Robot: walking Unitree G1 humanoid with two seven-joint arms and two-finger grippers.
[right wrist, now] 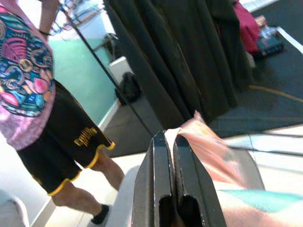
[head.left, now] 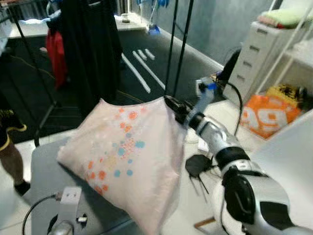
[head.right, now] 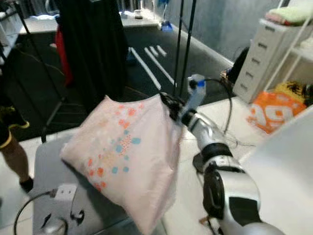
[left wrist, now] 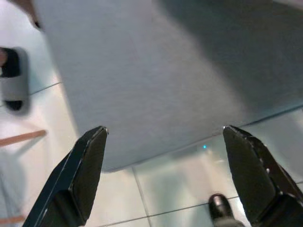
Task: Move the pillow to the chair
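A grey table top lay at the left beneath us, with the pale pink pillow (head.left: 124,156) dotted in orange and blue hanging over it; a person's leg (head.left: 12,156) stood at the far left edge, beside the table. We judged the carrying step still unfinished: the pillow's lower bulk seemed to rest on or just above the table, while its upper right corner was held high; whether it truly touched the table we could not tell. The next move, as we read it, called for carrying the pillow rightward to the white chair before letting go, so the pillow would settle flat and not slide off the front edge.

Our left gripper (left wrist: 165,142) hung with its fingers spread wide, holding nothing, looking down on the table's edge and the tiled floor (left wrist: 170,189); our right gripper (head.left: 172,105) was clamped on the pillow's corner, its fingers pressed together with the fabric pinched between them. Further right stood white drawers (head.left: 252,63) and an orange bag (head.left: 266,115).
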